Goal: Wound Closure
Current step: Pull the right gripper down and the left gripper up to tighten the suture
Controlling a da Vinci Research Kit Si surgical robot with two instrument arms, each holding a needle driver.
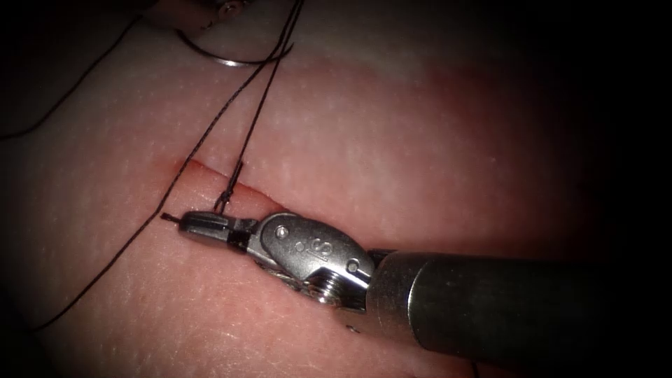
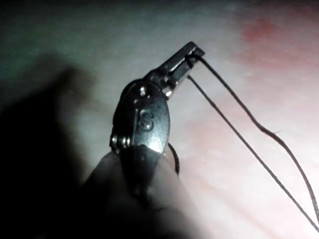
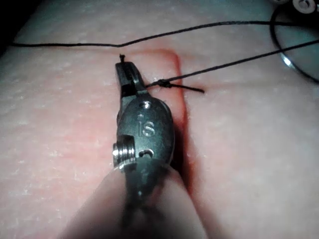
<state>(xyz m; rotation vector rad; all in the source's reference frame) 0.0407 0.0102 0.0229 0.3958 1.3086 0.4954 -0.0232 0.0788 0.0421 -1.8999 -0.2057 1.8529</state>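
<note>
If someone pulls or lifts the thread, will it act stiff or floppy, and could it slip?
Probably floppy: the thread lies in loose curves on the tissue. It likely goes straight only under pull, as between the knot and the left tool gripping it. The short end in the right tool may slip out. The needle lies outside the tissue.

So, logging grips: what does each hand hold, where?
The right hand grips the thread by its short end; the left hand grips thread at its tip. The needle lies unheld, outside the tissue.
</note>
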